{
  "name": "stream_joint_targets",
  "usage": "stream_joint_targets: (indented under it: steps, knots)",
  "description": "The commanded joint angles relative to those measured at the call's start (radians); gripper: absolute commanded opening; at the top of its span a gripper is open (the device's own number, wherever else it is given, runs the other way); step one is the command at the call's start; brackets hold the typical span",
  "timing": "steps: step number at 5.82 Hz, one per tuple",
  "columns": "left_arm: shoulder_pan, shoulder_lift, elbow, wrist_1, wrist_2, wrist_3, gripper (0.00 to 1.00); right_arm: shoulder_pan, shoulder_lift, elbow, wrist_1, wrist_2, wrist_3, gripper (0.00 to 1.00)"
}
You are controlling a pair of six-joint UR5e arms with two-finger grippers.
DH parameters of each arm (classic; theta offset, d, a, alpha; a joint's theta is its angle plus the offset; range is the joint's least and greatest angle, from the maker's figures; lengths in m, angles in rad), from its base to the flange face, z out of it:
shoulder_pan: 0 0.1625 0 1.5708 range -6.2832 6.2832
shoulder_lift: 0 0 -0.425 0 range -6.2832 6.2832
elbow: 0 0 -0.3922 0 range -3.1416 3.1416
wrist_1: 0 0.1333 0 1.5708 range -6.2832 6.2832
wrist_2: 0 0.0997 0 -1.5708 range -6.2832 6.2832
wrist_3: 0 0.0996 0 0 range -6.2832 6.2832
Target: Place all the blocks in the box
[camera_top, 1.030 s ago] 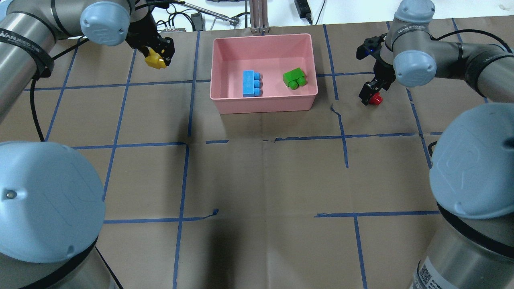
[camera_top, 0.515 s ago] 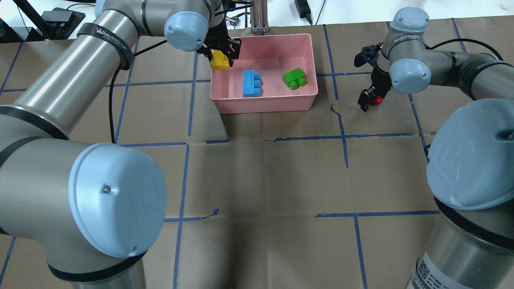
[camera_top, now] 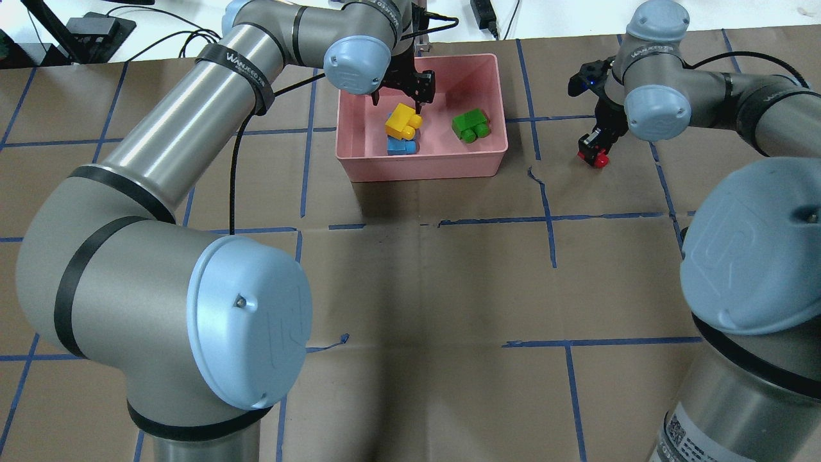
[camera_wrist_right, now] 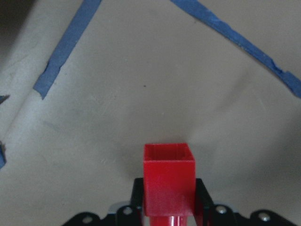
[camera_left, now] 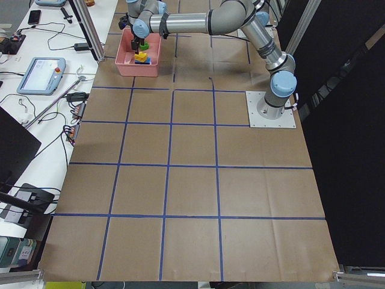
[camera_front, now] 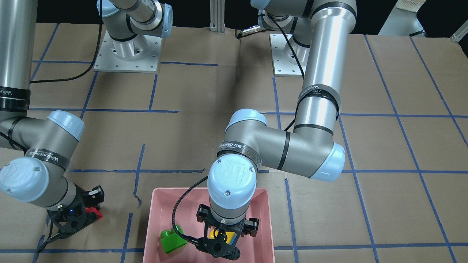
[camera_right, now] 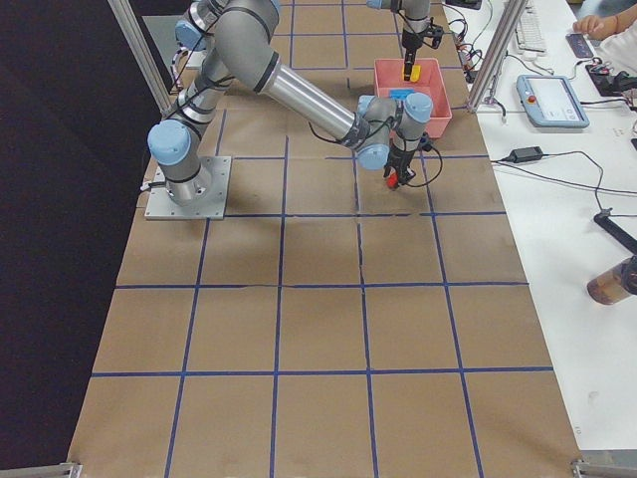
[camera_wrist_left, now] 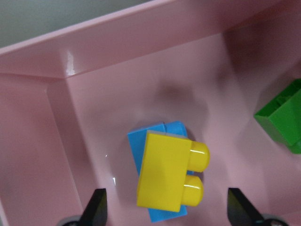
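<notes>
Two claws, two different states. My left claw [camera_top: 399, 97] hangs over the box [camera_top: 423, 168] with its fingers [camera_wrist_left: 96, 209] spread wide, gripping nothing. From my left wrist, the yellow block [camera_wrist_left: 164, 176] lies straight below between the fingertips and touches neither. It rests on top of the blue block [camera_wrist_left: 155, 133] and covers most of it, with its studs pointing toward the green block [camera_top: 470, 125]. My right claw [camera_top: 593, 151] is clamped tight on the red block [camera_wrist_right: 168, 181], a finger pressed to each side, low over the brown paper [camera_top: 449, 289]. I cannot tell whether the block touches the paper.

There are four blocks, one of each colour. Three lie in the one pink box: yellow stacked on blue, and green alone. The red one is outside it, in my grip.

The yellow-and-blue stack sits left of the box's middle, apart from every wall, with bare pink floor between it and the green block. Green lies nearer the right wall. Red is well to the right of the box, with brown paper and a blue tape line [camera_top: 527, 96] in between.
</notes>
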Motion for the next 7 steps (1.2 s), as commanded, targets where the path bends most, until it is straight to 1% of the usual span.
stream_joint_targets:
  steps: [1,2,3,4,5,6,7]
  knots:
    - [0.074,0.121,-0.08,-0.054,-0.001,0.007,0.99,0.0,-0.004,-0.015,0.0,-0.001,0.002,0.11]
    - [0.133,0.219,-0.168,-0.074,-0.001,0.01,0.99,0.0,-0.01,-0.074,0.017,-0.001,0.021,0.1]
    - [0.176,0.301,-0.25,-0.082,-0.001,0.01,0.99,0.002,-0.024,-0.163,0.102,0.001,0.093,0.1]
    - [0.214,0.362,-0.304,-0.082,-0.007,0.01,0.99,0.009,-0.051,-0.258,0.226,0.006,0.211,0.1]
    - [0.233,0.396,-0.328,-0.095,-0.007,0.01,0.99,0.029,-0.053,-0.356,0.34,0.021,0.397,0.1]
    - [0.242,0.412,-0.329,-0.132,-0.007,0.01,0.99,0.082,-0.053,-0.424,0.408,0.053,0.542,0.1]
    - [0.245,0.43,-0.327,-0.146,-0.004,0.01,0.99,0.172,-0.032,-0.488,0.443,0.073,0.781,0.11]
